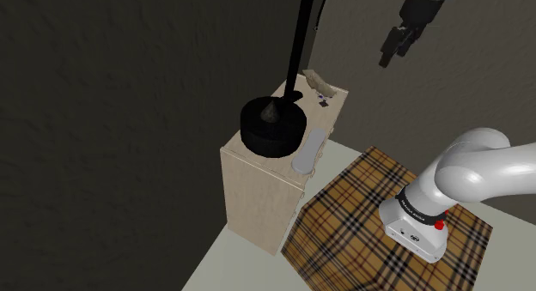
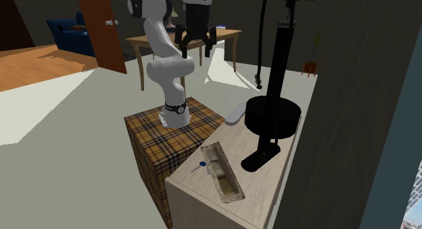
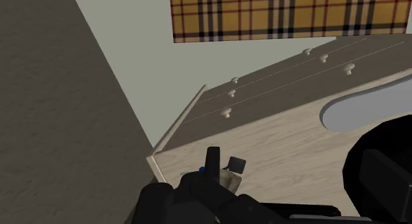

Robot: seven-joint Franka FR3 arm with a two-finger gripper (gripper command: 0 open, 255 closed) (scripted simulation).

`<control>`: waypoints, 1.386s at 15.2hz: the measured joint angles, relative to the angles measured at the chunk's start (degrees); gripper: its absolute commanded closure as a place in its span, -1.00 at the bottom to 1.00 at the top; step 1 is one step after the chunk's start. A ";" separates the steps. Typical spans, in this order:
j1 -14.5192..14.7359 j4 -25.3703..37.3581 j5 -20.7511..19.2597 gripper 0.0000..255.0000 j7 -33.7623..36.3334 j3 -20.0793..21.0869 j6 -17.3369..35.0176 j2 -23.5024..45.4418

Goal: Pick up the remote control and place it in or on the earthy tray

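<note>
The claw (image 1: 393, 54) is seen spread wide and empty, upper right in the shoulder view. The remote (image 1: 309, 150) is found well below-left on the dresser (image 1: 258, 195), laid lengthwise along its edge.

The shoulder view is dim, its walls (image 1: 129, 100) nearly dark at left and top, the cabinet (image 1: 258, 190) softly lit. The second exterior view is brighter: a sunlit patch whitens the floor (image 2: 218, 72) at upper middle, and the tray (image 2: 220, 170) has a shaded hollow.
</note>
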 measured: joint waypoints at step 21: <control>-8.06 -21.45 23.26 -1.00 60.02 27.01 28.73 7.07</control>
